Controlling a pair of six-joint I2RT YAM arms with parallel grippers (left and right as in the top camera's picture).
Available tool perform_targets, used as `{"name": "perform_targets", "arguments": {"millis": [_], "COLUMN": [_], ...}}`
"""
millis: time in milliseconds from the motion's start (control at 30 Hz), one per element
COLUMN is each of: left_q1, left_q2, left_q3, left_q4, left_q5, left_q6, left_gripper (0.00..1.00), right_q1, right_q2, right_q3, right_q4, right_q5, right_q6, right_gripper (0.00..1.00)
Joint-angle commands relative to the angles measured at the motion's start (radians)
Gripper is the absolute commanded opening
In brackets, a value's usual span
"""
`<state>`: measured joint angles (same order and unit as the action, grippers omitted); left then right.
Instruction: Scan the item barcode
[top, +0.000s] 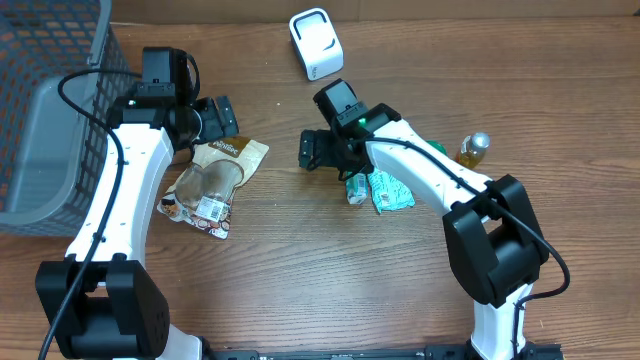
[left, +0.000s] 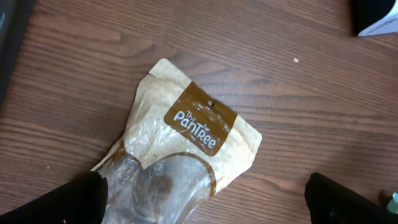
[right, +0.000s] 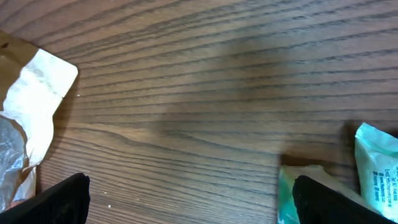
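A tan and clear Pantree snack bag lies flat on the wooden table, with a white printed label near its lower end. In the left wrist view the bag fills the middle, brown logo patch up. My left gripper hovers over the bag's top end, open; its gripper is high above the bag without touching it. A white scanner stands at the back centre. My right gripper hangs open over bare wood between bag and green packets, and the right wrist view shows the gripper holding nothing.
A grey mesh basket fills the far left. Two green packets lie under the right arm; one packet shows by the right finger. A small bottle stands at the right. The bag's corner enters the right wrist view.
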<state>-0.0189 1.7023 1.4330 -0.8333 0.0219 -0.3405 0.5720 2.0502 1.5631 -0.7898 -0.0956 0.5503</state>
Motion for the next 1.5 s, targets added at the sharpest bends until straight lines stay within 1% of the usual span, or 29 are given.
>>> {"name": "perform_targets", "arguments": {"millis": [0, 133, 233, 267, 367, 400, 433, 500, 567, 600, 700, 1067, 1467], "left_q1": [0.003, 0.003, 0.003, 0.003, 0.003, 0.003, 0.003, 0.004, 0.008, 0.01, 0.033, 0.097, 0.099], "left_q2": [0.011, 0.011, 0.011, 0.011, 0.021, 0.027, 0.035, 0.054, 0.075, 0.09, 0.156, 0.233, 0.343], "left_q3": [-0.003, -0.003, -0.003, -0.003, -0.005, -0.006, -0.006, -0.007, -0.007, -0.007, -0.007, -0.007, -0.007], "left_q4": [0.003, 0.004, -0.027, -0.022, -0.023, -0.024, -0.024, -0.024, -0.022, -0.019, -0.002, 0.016, 0.019], "left_q5": [-0.003, 0.001, 0.012, 0.008, -0.011, -0.016, -0.023, -0.07, -0.143, -0.184, -0.241, -0.235, -0.229], "left_q6": [0.0, 0.0, 0.005, 0.016, 0.114, 0.145, 0.175, 0.213, 0.212, 0.197, 0.176, 0.176, 0.176], "left_gripper": [1.0, 1.0, 1.0, 1.0, 1.0, 0.76, 0.5, 0.23, 0.09, 0.04, 0.04, 0.04, 0.04], "right_q1": [0.003, 0.003, 0.003, 0.003, 0.003, 0.003, 0.003, 0.003, 0.003, 0.003, 0.003, 0.003, 0.003], "right_q2": [-0.038, -0.038, -0.038, -0.038, -0.038, -0.038, -0.038, -0.038, -0.038, -0.038, -0.038, -0.038, -0.038], "right_q3": [-0.005, -0.005, -0.005, -0.005, -0.005, -0.005, -0.005, -0.005, -0.005, -0.005, -0.005, -0.005, -0.005], "right_q4": [0.0, 0.019, 0.021, 0.021, 0.018, 0.018, 0.018, 0.019, 0.023, 0.026, 0.028, 0.032, 0.033], "right_q5": [0.009, 0.008, 0.008, 0.008, 0.008, 0.008, 0.008, 0.008, 0.008, 0.008, 0.008, 0.008, 0.008], "right_q6": [0.003, 0.003, 0.003, 0.003, 0.003, 0.003, 0.003, 0.003, 0.003, 0.003, 0.003, 0.003, 0.003], "right_gripper": [1.0, 1.0, 1.0, 1.0, 1.0, 1.0, 1.0, 1.0, 1.0, 1.0, 1.0, 1.0, 1.0]}}
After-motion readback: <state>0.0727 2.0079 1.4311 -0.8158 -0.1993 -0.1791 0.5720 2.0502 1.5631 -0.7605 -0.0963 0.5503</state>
